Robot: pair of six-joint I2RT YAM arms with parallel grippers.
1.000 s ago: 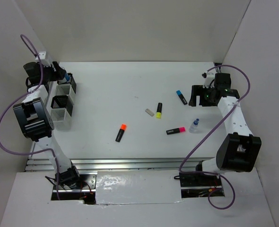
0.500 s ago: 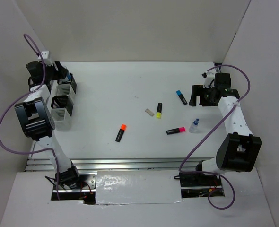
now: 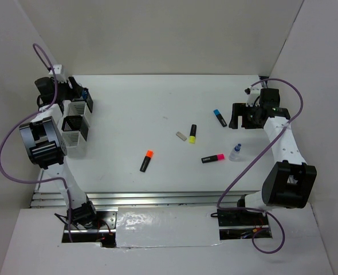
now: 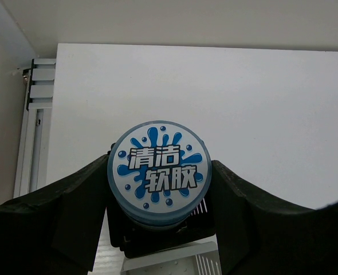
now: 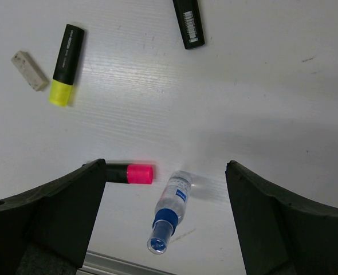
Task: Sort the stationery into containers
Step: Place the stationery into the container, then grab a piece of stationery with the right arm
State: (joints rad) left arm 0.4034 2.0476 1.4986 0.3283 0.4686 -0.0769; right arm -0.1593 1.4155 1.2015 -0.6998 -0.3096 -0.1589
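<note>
My left gripper [image 4: 160, 183] is shut on the round blue-white pot [image 4: 157, 171] and holds it over the far end of the cup row [image 3: 74, 123]. A black cup [image 4: 157, 243] and a white slatted cup [image 4: 215, 260] show just under the pot. My right gripper [image 5: 166, 200] is open and empty above the table, over a pink-capped highlighter [image 5: 129, 173]. On the table lie highlighters with yellow [image 3: 192, 133], blue [image 3: 219, 117], orange [image 3: 146, 161] and pink [image 3: 213, 158] caps, and a beige eraser [image 3: 181, 136].
A small clear bottle with a blue cap [image 5: 170, 213] lies between my right fingers, next to the pink highlighter. White walls close in the table at the back and sides. Purple cables hang by both arms.
My left gripper has barely moved with the pot in it. The right arm and the loose items have not moved.
</note>
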